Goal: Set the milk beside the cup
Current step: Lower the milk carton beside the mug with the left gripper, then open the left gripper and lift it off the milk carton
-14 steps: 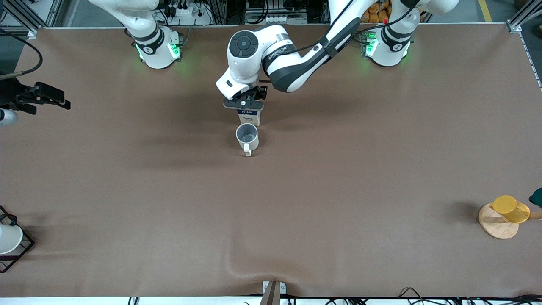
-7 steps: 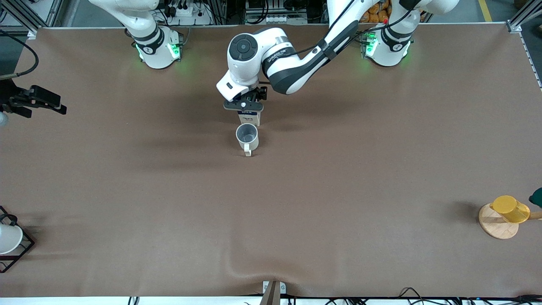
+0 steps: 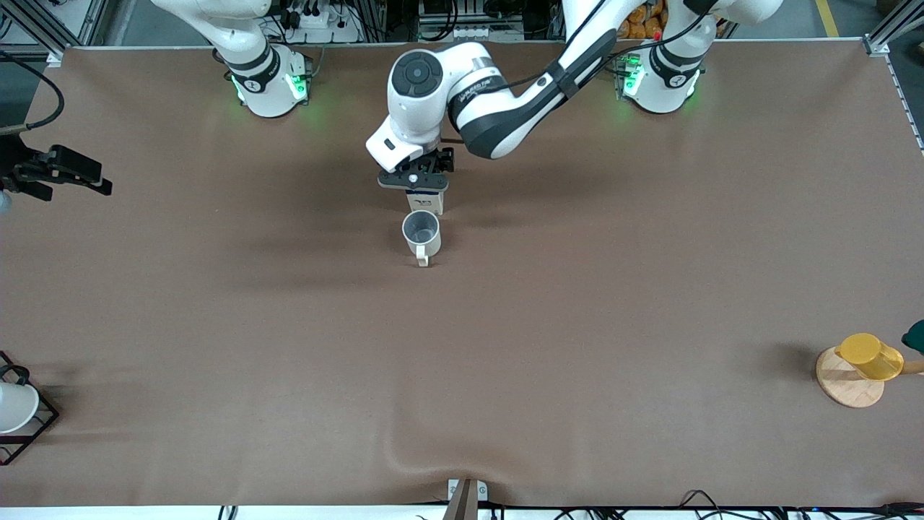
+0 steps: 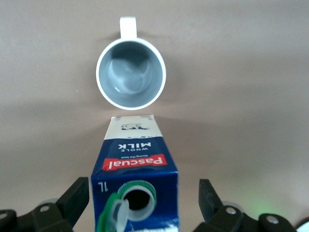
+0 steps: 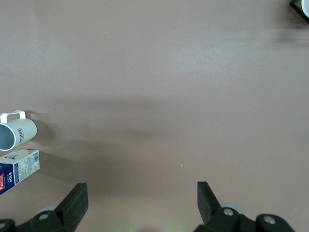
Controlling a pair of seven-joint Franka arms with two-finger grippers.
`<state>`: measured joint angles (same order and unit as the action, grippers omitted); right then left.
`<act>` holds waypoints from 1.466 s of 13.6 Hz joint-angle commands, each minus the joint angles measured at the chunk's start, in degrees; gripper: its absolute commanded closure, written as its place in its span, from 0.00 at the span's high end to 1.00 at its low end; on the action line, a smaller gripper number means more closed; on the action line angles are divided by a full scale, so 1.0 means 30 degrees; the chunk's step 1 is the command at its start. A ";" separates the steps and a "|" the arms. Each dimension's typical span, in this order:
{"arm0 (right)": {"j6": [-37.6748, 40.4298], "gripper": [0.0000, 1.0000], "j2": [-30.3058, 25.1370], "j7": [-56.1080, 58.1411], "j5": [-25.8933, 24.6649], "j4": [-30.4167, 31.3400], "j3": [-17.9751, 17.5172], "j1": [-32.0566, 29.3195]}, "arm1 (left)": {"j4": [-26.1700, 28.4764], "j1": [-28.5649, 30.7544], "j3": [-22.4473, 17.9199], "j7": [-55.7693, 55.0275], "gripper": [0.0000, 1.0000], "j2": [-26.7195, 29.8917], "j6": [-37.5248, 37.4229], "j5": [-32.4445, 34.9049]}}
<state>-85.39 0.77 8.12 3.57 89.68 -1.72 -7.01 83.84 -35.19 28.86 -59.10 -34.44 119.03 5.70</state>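
Note:
The milk (image 3: 425, 203), a blue-topped carton with its cap flipped open, stands upright on the table, close to the cup (image 3: 421, 232) and farther from the front camera than it. My left gripper (image 3: 413, 178) is right over the carton. In the left wrist view the gripper (image 4: 143, 191) is open, its fingers (image 4: 78, 192) clear of the sides of the milk (image 4: 137, 162), with the cup (image 4: 131, 73) a small gap away. My right gripper (image 3: 85, 178) waits open and empty (image 5: 141, 194) at the right arm's end of the table. The right wrist view shows the cup (image 5: 17, 132) and the milk (image 5: 18, 168).
A yellow cup (image 3: 870, 355) hangs on a wooden stand with a round base at the left arm's end, with a dark green thing (image 3: 915, 336) beside it. A white cup in a black wire frame (image 3: 14, 408) sits at the right arm's end, near the front camera.
My left gripper has shifted slightly over the carton, which stays standing by the cup. My right gripper has stayed at the right arm's end of the table.

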 commanded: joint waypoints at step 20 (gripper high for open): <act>-0.1333 1.00 -0.1547 -0.0244 -0.0722 0.0488 -0.0451 -0.0826 | 0.0354 1.4185 -0.0039 0.8035 1.00 1.2154 -1.1226 -0.0552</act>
<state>-88.70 -2.64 8.07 1.96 89.86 -2.15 -8.40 83.35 3.54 28.13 -38.13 0.11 86.41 5.42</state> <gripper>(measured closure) 0.000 0.000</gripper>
